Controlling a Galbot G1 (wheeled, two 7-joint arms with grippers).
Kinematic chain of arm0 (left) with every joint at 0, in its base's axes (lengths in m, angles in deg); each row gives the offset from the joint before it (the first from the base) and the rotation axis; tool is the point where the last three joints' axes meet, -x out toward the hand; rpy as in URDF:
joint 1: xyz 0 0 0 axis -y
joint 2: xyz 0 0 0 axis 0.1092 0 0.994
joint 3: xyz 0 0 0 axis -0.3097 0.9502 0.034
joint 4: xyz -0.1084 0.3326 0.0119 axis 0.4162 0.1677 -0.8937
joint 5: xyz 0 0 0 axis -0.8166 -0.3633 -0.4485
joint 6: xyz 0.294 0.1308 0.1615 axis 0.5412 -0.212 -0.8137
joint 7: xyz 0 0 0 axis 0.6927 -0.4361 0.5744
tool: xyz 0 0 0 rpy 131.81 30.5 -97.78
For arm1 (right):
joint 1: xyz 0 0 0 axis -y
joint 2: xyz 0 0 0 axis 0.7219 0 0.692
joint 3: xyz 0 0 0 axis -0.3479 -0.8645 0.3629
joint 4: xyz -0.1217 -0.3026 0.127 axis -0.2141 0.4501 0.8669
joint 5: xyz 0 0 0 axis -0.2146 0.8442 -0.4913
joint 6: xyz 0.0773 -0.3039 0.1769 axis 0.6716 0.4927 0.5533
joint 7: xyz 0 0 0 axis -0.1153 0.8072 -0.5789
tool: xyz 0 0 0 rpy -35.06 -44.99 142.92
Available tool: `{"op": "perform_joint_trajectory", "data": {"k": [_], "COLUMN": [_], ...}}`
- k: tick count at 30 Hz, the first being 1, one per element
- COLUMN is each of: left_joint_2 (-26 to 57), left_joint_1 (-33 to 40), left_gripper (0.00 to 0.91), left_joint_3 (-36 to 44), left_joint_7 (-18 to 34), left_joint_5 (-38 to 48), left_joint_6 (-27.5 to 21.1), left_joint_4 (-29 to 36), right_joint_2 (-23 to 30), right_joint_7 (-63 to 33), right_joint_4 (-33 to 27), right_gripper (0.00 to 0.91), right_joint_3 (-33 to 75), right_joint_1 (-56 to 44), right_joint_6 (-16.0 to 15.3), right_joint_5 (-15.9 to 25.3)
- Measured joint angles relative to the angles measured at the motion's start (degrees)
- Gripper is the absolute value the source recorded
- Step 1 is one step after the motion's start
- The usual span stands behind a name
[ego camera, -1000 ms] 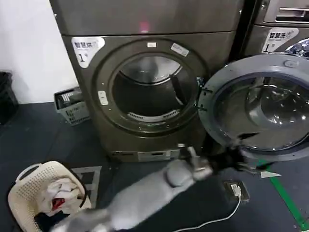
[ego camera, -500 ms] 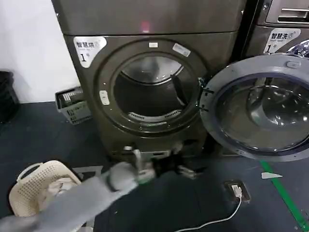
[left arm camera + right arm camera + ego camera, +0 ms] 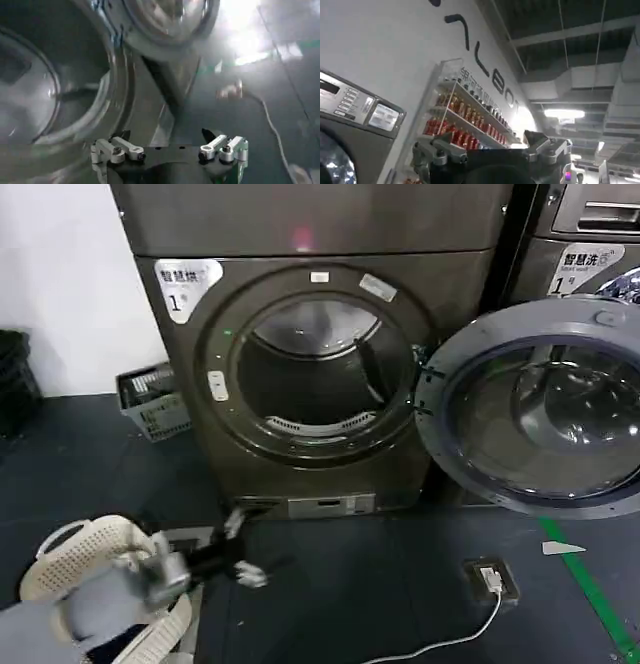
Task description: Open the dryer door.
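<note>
The dryer door stands swung wide open to my right of the drum opening, hinged at its left edge against the machine's front. Its inner face is turned toward me: a broad grey plastic ring around a dark tinted glass bowl that catches reflections. It hangs upright, just above the floor, covering the lower front of the neighbouring machine.
</note>
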Motion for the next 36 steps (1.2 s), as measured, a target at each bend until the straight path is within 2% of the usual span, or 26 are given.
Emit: {"op": "perform_joint_trajectory", "data": {"k": [9,12,22,27,36], "left_joint_2": [10.9,14.0,20.0,21.2,21.0], "left_joint_1": [-3.4,-3.7,-3.7,-3.6,-3.6], "left_gripper": [0.907,0.907,0.907,0.907,0.907], "left_joint_3": [-4.5,-3.8,-2.1,-2.1,-1.4], "left_joint_7": [-5.8,-7.3,-10.8,-14.2,-15.9], "left_joint_5": [-0.1,-3.2,-5.4,-6.4,-7.9], "left_joint_6": [-8.3,-8.1,-8.3,-9.9,-9.8], "left_joint_4": [0.6,-0.5,-6.4,-8.0,-9.4], "right_joint_2": [-0.2,-0.1,0.0,0.6,1.0], "right_joint_7": [-0.7,-1.0,-1.2,-1.0,-0.7], "right_joint_4": [0.0,0.2,0.9,1.0,1.8], "right_gripper": [0.907,0.907,0.907,0.907,0.907], "right_joint_3": [1.3,1.9,3.3,3.2,3.0], "right_joint_1": [-0.5,-0.4,-0.4,-0.4,-0.4], "right_joint_6": [-0.4,-0.3,-0.8,-0.8,-0.8], "right_joint_5": [1.4,1.2,1.2,0.8,0.7]}}
